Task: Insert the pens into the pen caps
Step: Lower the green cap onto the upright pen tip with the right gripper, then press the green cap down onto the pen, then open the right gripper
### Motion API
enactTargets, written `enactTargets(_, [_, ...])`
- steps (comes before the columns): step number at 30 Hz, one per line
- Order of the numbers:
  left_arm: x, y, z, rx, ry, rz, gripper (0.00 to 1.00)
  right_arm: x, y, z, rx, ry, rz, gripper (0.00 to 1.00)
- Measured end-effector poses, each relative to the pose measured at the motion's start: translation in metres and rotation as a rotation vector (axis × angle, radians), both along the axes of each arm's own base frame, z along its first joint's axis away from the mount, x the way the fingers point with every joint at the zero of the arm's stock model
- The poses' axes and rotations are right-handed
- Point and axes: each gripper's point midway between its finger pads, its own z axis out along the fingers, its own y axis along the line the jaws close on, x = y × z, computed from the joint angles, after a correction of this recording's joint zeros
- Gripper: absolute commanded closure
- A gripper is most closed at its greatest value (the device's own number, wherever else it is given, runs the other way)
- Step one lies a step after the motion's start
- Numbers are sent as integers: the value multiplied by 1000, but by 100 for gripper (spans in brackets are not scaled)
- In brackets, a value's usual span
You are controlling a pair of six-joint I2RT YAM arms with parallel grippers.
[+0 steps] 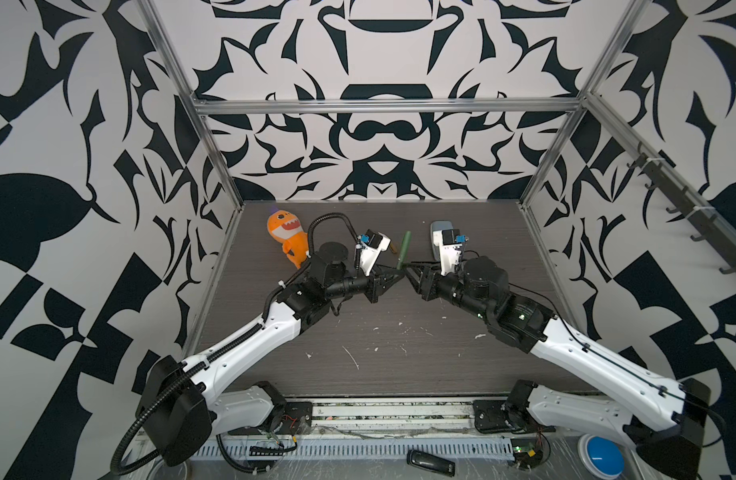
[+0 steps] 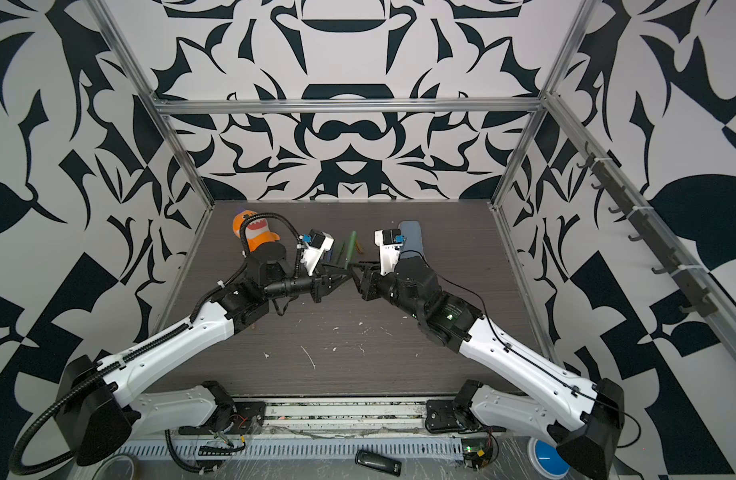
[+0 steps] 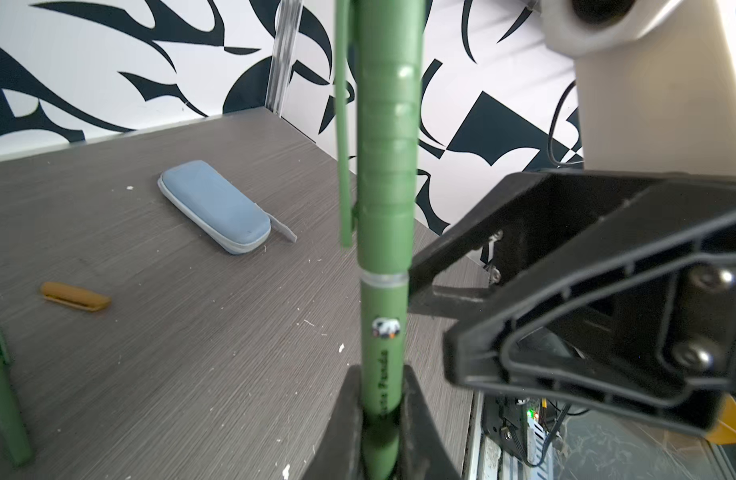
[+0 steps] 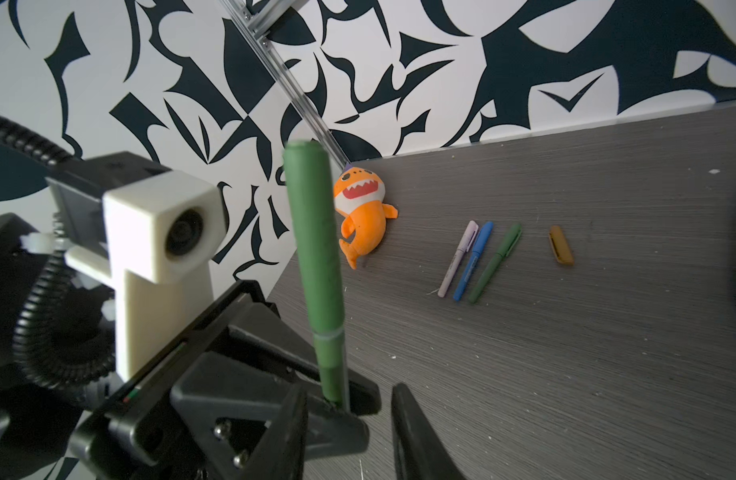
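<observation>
Left pincer (image 3: 380, 384) pinches the green pen (image 3: 383, 332) low on the barrel. The pen stands upright, leaving its upper length free for capping. The green cap (image 3: 386, 166) covers that end down to a pale ring; judged fully seated.

Right pincer (image 4: 349, 392) is spread, its jaws just beside the pen and gripping nothing.

Barrel print: a panda picture and "Panda"; the word before looks like "Cute".

Beyond the right pincer, on the counter (image 4: 565, 374): a row of three capped pens (image 4: 474, 259) and a lone orange-brown cap (image 4: 560, 245), likely next.

Top views look down from the front — close wrist views share the green pen (image 3: 385, 303).
</observation>
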Motion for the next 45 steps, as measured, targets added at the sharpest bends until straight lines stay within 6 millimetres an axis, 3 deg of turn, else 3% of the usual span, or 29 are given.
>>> enactTargets(4, [1,0,4,-9,-19,1,100,-5,-9,19,-25,-19,-4,63])
enactTargets(11, [1,0,-2,1,-28,1,100,0,-16,65,-75,-71,-35,81])
enactTargets(13, [1,1,-1,0,-32,1,100,6,-13,78,-82,-84,-50,81])
enactTargets(17, [1,1,-1,1,-33,1,100,20,-4,91,-111,-98,-62,68])
enactTargets(25, [2,1,-2,4,-39,5,100,42,9,75,-170,-63,-88,67])
enactTargets(30, [2,1,-1,4,-41,5,100,44,7,76,-154,-57,-107,73])
enactTargets(43, [2,1,-1,3,-41,5,100,49,13,65,-160,-27,-92,74])
enactTargets(45, [1,1,-1,3,-41,4,100,51,12,63,-166,-23,-96,79])
